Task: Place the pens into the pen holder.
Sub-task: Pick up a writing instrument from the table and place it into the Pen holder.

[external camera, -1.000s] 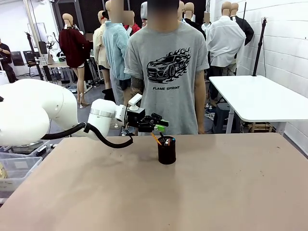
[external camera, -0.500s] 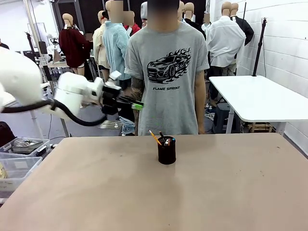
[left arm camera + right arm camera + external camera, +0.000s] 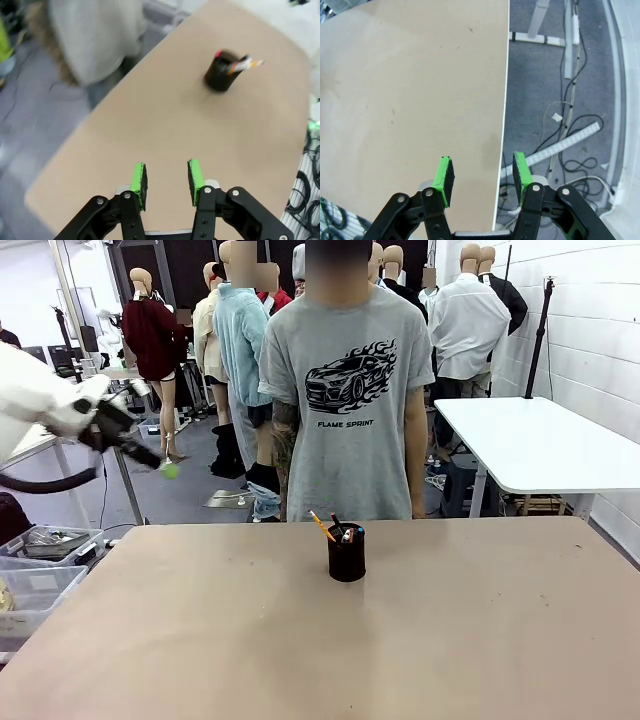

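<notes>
Several pens (image 3: pixel 334 528) stand in the pen holder (image 3: pixel 346 554), mid-table (image 3: pixel 300 640) before the person (image 3: pixel 345 390), on my front camera; the left gripper (image 3: pixel 150 460) hangs off the table's left edge, blurred. My left wrist camera shows its fingers (image 3: pixel 139 181) parted, empty, holder well ahead. On my right wrist camera the right gripper (image 3: pixel 481 181) gapes empty over the table edge

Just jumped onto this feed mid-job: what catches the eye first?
The black pen holder stands alone mid-table with pens sticking out of it, right in front of the person in a grey shirt at the far edge. The left gripper hangs open, empty, off the table's left side.
</notes>
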`<state>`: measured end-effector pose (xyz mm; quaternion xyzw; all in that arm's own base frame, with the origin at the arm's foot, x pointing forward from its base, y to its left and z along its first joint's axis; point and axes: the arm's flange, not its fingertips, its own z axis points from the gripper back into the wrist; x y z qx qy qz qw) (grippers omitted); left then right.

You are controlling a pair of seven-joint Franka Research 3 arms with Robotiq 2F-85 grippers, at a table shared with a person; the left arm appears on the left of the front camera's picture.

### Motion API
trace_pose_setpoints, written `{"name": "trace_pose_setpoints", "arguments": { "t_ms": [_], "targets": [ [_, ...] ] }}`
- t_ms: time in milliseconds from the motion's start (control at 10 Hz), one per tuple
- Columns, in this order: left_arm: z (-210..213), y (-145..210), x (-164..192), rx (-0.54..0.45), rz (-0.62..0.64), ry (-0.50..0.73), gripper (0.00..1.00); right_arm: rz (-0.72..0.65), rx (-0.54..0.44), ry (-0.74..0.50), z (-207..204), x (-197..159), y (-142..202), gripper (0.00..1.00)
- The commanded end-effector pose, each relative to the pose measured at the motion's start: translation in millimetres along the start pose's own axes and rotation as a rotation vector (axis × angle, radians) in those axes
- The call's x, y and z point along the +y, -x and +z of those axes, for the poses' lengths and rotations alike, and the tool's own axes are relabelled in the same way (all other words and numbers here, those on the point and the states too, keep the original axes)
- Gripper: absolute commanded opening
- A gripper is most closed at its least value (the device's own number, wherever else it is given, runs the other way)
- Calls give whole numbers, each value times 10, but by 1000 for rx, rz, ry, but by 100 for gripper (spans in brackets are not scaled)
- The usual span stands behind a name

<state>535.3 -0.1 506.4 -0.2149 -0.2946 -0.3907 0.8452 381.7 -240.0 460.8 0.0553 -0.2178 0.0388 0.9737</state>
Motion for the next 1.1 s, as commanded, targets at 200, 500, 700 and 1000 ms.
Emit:
{"name": "trace_pose_setpoints", "arguments": {
  "t_ms": [200,500,700,1000],
  "targets": [
    [537,711,-523,445,537,-218,94,6,2,18,-15,10,-3,60],
    [686,892,-590,489,538,-312,100,6,2,18,-15,10,-3,60],
    [701,999,-595,498,560,-349,100,6,2,18,-15,10,-3,60],
    [701,999,-595,498,560,-349,100,6,2,18,-15,10,-3,60]
  ]
}}
